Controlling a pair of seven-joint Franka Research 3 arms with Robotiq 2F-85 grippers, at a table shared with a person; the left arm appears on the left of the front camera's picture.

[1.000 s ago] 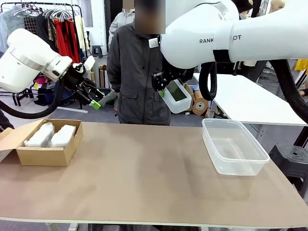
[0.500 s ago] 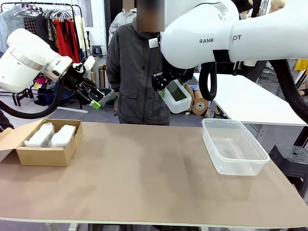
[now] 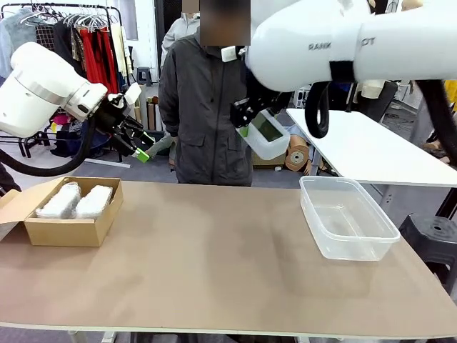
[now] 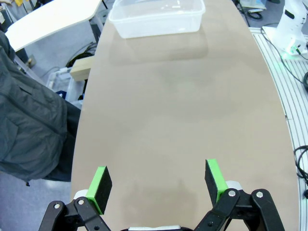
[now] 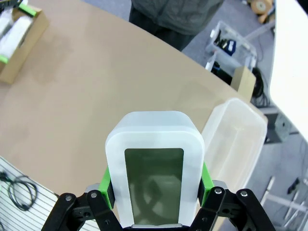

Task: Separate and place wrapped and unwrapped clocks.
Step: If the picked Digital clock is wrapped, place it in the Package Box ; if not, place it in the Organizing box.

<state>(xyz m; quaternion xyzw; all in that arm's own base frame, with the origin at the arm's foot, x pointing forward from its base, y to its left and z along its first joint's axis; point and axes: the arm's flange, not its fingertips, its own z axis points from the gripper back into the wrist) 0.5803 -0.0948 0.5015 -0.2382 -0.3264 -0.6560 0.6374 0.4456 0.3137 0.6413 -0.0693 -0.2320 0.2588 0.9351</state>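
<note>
My right gripper (image 3: 251, 126) is shut on the bare white clock (image 3: 268, 136) and holds it high above the table's far edge, in front of the person. In the right wrist view the clock (image 5: 154, 166) with its grey-green screen stands between the green pads (image 5: 107, 185) of that gripper (image 5: 155, 190). Two bubble-wrapped clocks (image 3: 60, 201) (image 3: 94, 201) lie side by side in a cardboard box (image 3: 66, 231) at the table's left. My left gripper (image 3: 140, 148) hangs open and empty above and behind the box; its fingers (image 4: 102, 183) stand wide apart over bare tabletop.
A clear plastic tub (image 3: 348, 245) stands empty at the table's right, also seen as the tub (image 4: 156, 26) and the tub (image 5: 238, 139) in the wrist views. A person in a dark jacket (image 3: 203, 107) stands at the far edge. The brown tabletop (image 3: 214, 257) is bare in the middle.
My right arm has moved slightly up and turned a little, carrying the clock with it. The left arm and the box have not moved.
</note>
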